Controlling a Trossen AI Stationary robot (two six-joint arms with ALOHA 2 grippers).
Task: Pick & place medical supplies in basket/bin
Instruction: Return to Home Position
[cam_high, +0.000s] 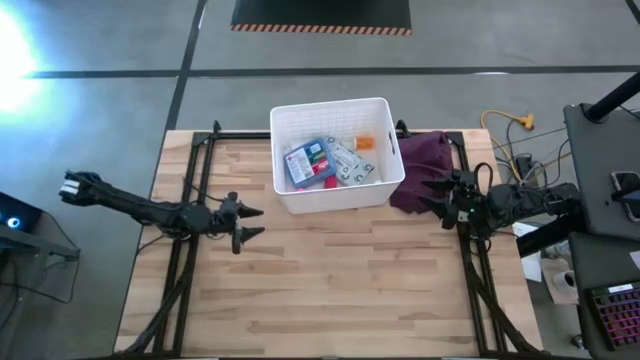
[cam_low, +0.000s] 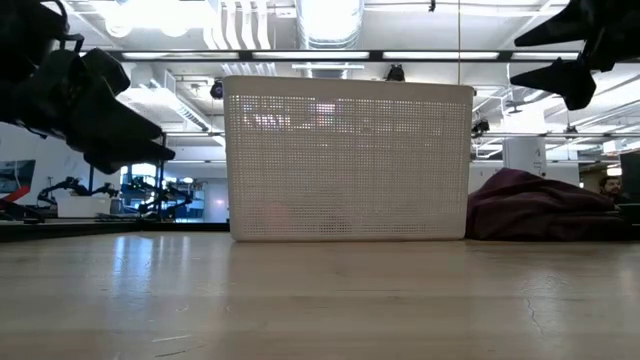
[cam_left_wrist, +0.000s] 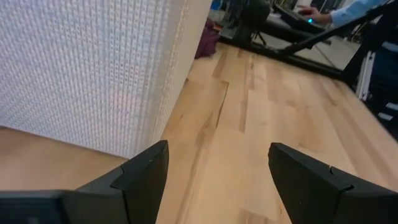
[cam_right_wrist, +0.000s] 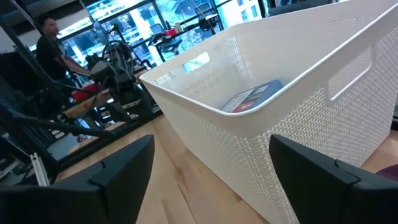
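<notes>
The white ribbed tub (cam_high: 333, 152) stands at the table's far middle; it also shows in the low view as the tub (cam_low: 348, 160), and in both wrist views as the tub (cam_left_wrist: 87, 68) and the tub (cam_right_wrist: 292, 106). Inside it lie the flat blue first-aid box (cam_high: 309, 163), a grey-green packet (cam_high: 352, 163) and a small orange item (cam_high: 364, 142); the box's top (cam_right_wrist: 252, 96) shows over the rim in the right wrist view. My left gripper (cam_high: 250, 224) hovers open, left of the tub's near corner. My right gripper (cam_high: 432, 196) hovers open, right of the tub, over the purple cloth.
A dark purple cloth (cam_high: 423, 166) lies heaped against the tub's right wall, also seen as the cloth (cam_low: 535, 205) in the low view. Bare wooden tabletop (cam_high: 340, 280) spreads across the near half. Cables and equipment sit off the table's right edge. A person (cam_right_wrist: 53, 43) stands in the room beyond.
</notes>
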